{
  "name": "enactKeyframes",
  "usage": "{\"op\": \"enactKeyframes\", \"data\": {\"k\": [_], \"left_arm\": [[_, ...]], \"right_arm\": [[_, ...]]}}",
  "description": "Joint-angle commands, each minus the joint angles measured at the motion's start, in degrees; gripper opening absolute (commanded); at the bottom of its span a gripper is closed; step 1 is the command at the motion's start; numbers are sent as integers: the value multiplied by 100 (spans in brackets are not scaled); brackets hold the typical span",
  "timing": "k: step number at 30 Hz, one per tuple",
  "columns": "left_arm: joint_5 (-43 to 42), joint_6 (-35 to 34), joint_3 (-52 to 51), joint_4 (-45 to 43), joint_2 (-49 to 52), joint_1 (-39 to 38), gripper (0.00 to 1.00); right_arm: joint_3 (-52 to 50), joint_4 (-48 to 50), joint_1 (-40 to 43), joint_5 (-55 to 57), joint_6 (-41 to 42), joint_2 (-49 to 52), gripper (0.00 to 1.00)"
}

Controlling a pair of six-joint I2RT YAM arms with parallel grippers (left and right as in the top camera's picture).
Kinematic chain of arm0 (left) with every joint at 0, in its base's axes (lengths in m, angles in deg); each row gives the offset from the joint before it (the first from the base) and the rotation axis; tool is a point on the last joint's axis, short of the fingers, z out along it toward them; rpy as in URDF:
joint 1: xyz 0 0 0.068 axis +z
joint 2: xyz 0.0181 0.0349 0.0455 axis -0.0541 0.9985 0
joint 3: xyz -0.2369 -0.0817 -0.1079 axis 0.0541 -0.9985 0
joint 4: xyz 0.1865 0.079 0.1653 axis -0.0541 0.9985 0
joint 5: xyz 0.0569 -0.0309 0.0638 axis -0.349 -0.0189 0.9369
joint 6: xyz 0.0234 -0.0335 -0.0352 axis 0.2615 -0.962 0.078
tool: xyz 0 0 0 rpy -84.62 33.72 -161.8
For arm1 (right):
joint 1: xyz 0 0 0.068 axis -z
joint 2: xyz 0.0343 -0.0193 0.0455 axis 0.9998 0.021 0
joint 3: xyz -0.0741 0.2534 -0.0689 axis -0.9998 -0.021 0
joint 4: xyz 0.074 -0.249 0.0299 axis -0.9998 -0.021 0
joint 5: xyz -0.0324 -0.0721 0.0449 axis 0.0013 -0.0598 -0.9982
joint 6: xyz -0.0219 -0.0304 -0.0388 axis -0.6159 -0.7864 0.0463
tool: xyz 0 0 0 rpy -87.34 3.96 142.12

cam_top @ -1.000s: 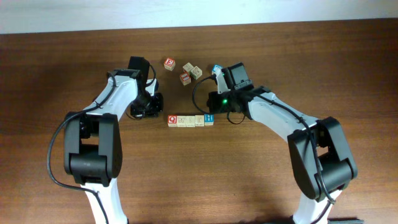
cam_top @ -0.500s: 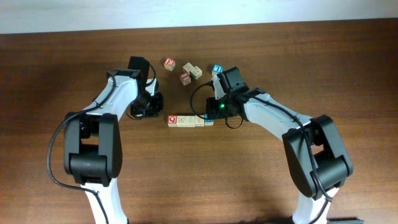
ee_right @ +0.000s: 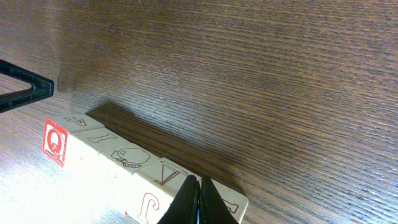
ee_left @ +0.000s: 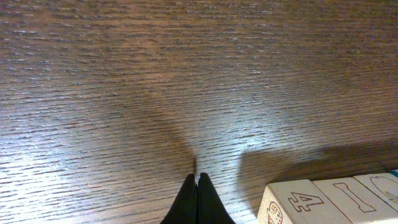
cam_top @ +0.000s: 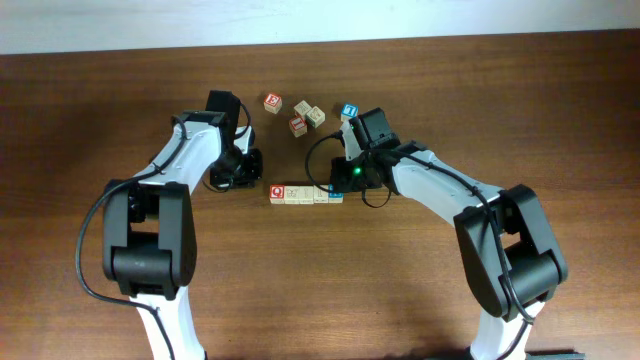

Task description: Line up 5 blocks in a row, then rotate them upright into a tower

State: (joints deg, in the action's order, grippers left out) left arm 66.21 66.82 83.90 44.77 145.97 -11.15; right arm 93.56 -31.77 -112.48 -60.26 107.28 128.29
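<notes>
- Two closed fingers of the right gripper (ee_right: 198,198) press together with nothing between them; the tips hang over the near end of the row of blocks (cam_top: 305,193), at or just above the last cube's top edge. Whether they touch it I cannot tell.
- No block is therefore in hand, by my judgement: the blue-faced block (cam_top: 338,198) at the row's right end, half hidden under that wrist in the overhead view, is still on the table.
- Five cubes lie edge to edge in a straight line on the table (cam_top: 120,100), from the red-faced block (cam_top: 277,192) through three beige ones to the blue. None sits visibly askew, so no turn shows as finished. All five rotations may be left, though a square quarter-turn would not show here.
- Shut too, and empty, the left gripper (ee_left: 197,200) hangs over bare wood just beside the red end of the row, apart from it.
- Several loose blocks (cam_top: 303,112) lie scattered farther back, well apart from both grippers.
</notes>
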Motion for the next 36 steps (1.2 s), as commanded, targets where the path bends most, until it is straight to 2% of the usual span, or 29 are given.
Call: {"op": "enactKeyframes", "data": {"k": [1,2,5,8,10,12,14,18,22,36], "left_arm": [[-20,-50,94,-4,105,28,0],[-20,-48,96,-44,105,31,0],[-20,-48,328,72,105,122,0],[-35,9,1005,964,105,297,0],[-188,348,1161,1360,105,297,0],[-601,719,1043,1410,105,297,0],[-894,815,817,1191,105,297,0],[-1340,1027,415,710,105,304,0],[-1978,1287,221,446,107,398,0],[-2409,1423,-9,398,337,415,0]], "right_arm": [[96,120,-28,-87,-4,61,9],[225,170,42,-109,109,57,14],[925,-11,411,-511,116,55,19],[1915,-1257,901,-931,116,55,23],[2076,-2061,1099,-1163,68,55,22],[1762,-2608,1137,-1132,-372,74,12],[1248,-2369,1132,-1161,-365,74,5],[319,-1493,1132,-1266,-413,74,4],[-245,-529,1137,-1845,-426,74,5],[-249,-518,1139,-1786,-424,74,5]]}}
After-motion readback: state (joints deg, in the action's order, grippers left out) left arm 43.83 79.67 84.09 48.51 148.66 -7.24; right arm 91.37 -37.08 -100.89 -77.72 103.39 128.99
